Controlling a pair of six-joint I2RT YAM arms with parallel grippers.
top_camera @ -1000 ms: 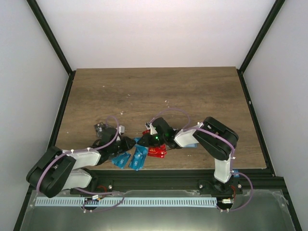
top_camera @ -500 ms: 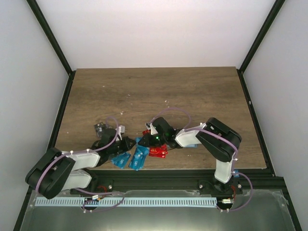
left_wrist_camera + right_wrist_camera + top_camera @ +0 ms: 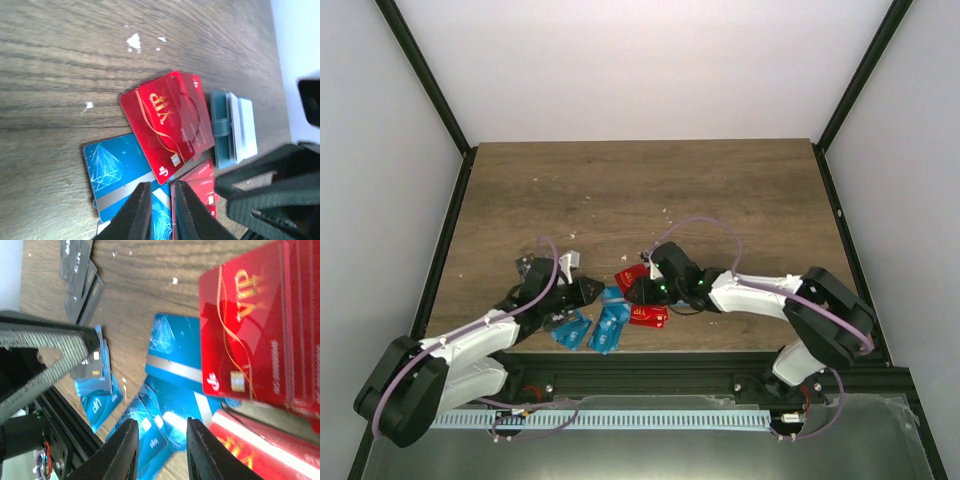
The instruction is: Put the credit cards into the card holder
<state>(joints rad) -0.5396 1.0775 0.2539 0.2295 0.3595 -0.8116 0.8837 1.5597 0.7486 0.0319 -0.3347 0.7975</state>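
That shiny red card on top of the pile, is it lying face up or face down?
Face up. The glossy red rectangular card shows its gold VIP lettering and a small chip on the upward side.

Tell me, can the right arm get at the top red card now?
Probably yes: the red card lies uncovered, with nothing on it, and the open right pincer hovers close beside it.
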